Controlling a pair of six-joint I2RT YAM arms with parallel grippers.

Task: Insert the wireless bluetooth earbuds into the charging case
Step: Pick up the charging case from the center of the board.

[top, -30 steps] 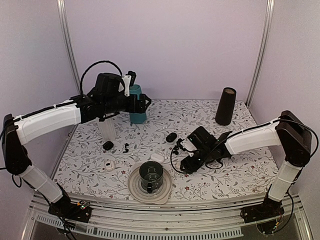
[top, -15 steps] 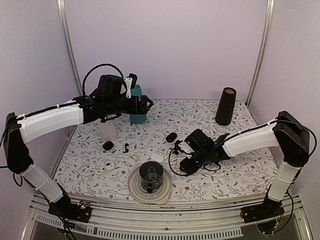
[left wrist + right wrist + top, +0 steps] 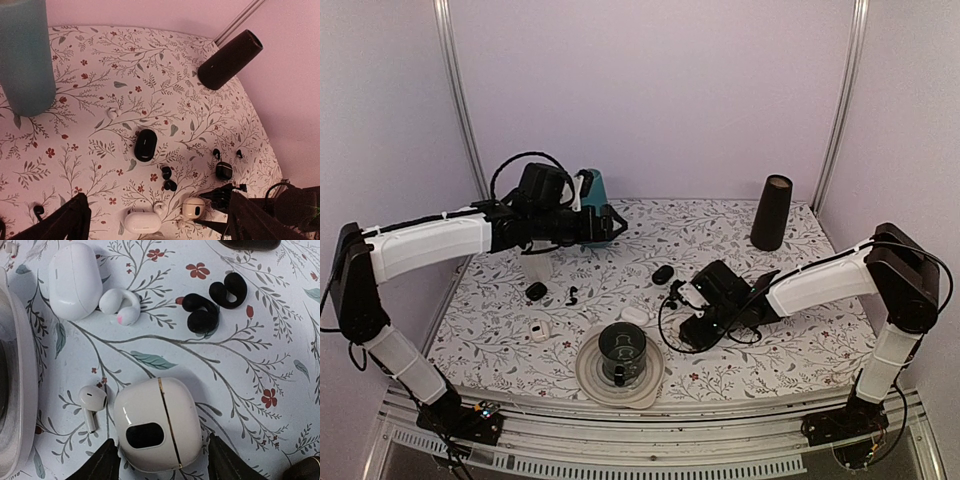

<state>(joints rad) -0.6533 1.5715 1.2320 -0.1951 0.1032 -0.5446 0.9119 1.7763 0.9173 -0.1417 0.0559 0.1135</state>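
Two tiny black earbuds [image 3: 216,152] [image 3: 239,153] lie beside a small dark case [image 3: 223,170] in the left wrist view. A black oval case [image 3: 145,145] lies farther back, and it also shows from above [image 3: 663,273]. My right gripper [image 3: 165,465] is open and low on the table, one finger on each side of a cream case with a gold seam [image 3: 157,425]. A white stemmed earbud [image 3: 91,401] lies next to that case. My left gripper [image 3: 157,197] is open and empty, high above the table, and appears from above [image 3: 605,225] as well.
Two black clip earbuds [image 3: 200,315], a white clip earbud [image 3: 122,305] and a white oval case [image 3: 75,280] lie near the right gripper. A teal cylinder [image 3: 25,55], a dark cone [image 3: 772,212], a plate with a dark cup [image 3: 590,375], and small items at left [image 3: 536,291] stand around.
My left gripper has come down and forward from in front of the teal cylinder. My right gripper has closed a little round the cream case.
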